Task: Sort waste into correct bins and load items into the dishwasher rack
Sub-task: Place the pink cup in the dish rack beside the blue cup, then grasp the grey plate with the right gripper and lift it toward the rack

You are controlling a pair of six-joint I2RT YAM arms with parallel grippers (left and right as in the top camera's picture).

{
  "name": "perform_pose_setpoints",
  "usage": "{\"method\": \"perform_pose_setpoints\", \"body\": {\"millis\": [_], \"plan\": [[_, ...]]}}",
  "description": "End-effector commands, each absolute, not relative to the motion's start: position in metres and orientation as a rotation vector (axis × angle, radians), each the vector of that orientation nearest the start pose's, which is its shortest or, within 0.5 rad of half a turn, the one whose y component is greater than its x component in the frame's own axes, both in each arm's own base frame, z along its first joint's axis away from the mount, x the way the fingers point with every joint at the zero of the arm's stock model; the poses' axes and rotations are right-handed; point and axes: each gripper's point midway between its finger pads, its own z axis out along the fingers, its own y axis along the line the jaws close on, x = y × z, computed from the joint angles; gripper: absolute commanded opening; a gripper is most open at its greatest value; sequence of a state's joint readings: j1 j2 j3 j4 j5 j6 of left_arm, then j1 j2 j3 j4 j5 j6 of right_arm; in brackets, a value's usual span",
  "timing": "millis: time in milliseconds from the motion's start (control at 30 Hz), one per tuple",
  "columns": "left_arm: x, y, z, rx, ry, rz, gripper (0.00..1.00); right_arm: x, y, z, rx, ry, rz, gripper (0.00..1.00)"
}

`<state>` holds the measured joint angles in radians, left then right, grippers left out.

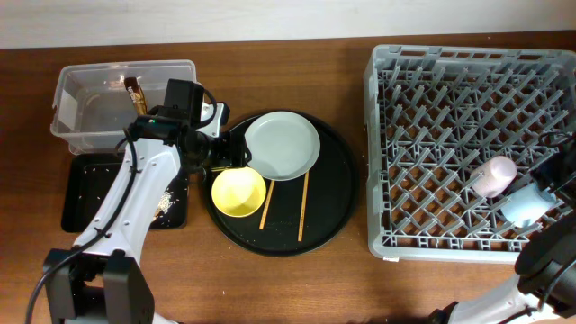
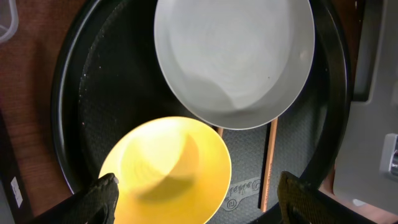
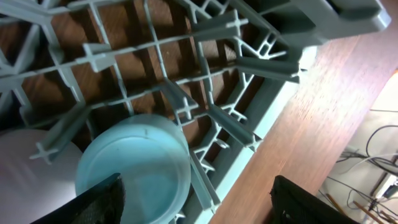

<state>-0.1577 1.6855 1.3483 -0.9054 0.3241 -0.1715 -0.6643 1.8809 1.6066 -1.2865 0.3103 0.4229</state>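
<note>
My left gripper point(image 1: 225, 155) is open and empty over the large round black tray point(image 1: 333, 211), its fingers either side of the yellow bowl point(image 2: 165, 168). The pale green plate point(image 2: 233, 56) lies just beyond the bowl. Two chopsticks point(image 1: 265, 205) point(image 1: 303, 205) lie on the tray, and one shows in the left wrist view point(image 2: 268, 162). My right gripper point(image 3: 205, 202) is open above the blue cup point(image 3: 134, 165), which lies in the grey rack point(image 1: 468, 90) next to the pink cup point(image 1: 496, 175). A wrapper stick point(image 1: 135, 93) lies in the clear tub point(image 1: 81, 112). Food scraps point(image 1: 166, 200) lie in the black rectangular tray point(image 1: 85, 193). No tissue is in view.
The rack's upright pegs point(image 3: 186, 62) stand close around the right gripper. The rack's corner and bare wooden table point(image 3: 323, 112) lie to its right. The tub and rectangular tray sit left of the round tray.
</note>
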Motion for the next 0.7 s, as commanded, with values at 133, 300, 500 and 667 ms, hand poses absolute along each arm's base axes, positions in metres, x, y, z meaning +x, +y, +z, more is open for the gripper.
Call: {"method": "perform_pose_setpoints", "body": {"millis": [133,300,500,667], "plan": [[0.364,-0.113,0.137,0.094,2.794,-0.520,0.81,0.228,-0.237,0.121,1.662,2.753,-0.405,0.78],[0.364,-0.113,0.137,0.094,2.795,-0.520,0.81,0.227,-0.221,0.120,1.609,2.844,-0.281,0.84],[0.364,-0.113,0.137,0.094,2.795,-0.520,0.82,0.242,-0.215,0.149,1.562,2.744,-0.172,0.85],[0.364,-0.113,0.137,0.093,2.795,-0.518,0.82,0.302,-0.147,0.210,0.959,2.696,0.215,0.85]]}}
